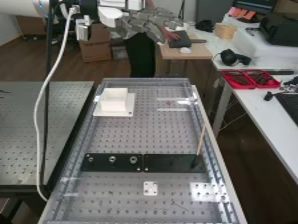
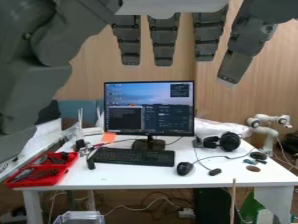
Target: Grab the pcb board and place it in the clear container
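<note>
Nearest on the bench (image 1: 116, 197), a small white plate with holes (image 1: 150, 188) sits midway between the side edges. Just beyond it, two black strips (image 1: 113, 166) lie end to end, their long axis running crosswise, from near the left edge to near the right. A thin wooden stick (image 1: 201, 139) rises from the right strip's outer end, leaning slightly. Farther along, the clear container (image 1: 174, 104) lies by the far right corner, its long side seemingly across the bench — which piece is the pcb board, and so where it lies and points, I cannot tell. A white block (image 1: 114, 99) on a square base stands near the far left corner.

Past the far edge hangs the robot hand (image 1: 143, 24), above bench height; the wrist view shows its fingers (image 2: 163, 42) straight and spaced apart.

Alongside to the right runs a white desk (image 2: 126, 175) with red trays (image 2: 46, 170) near one corner, a keyboard (image 2: 133, 156), a mouse (image 2: 185, 168), headphones (image 2: 229, 141) and a monitor (image 2: 149, 110) — a wood-panelled wall (image 2: 206, 100) behind. Cardboard boxes (image 1: 95, 47) stand on the floor beyond the bench.
</note>
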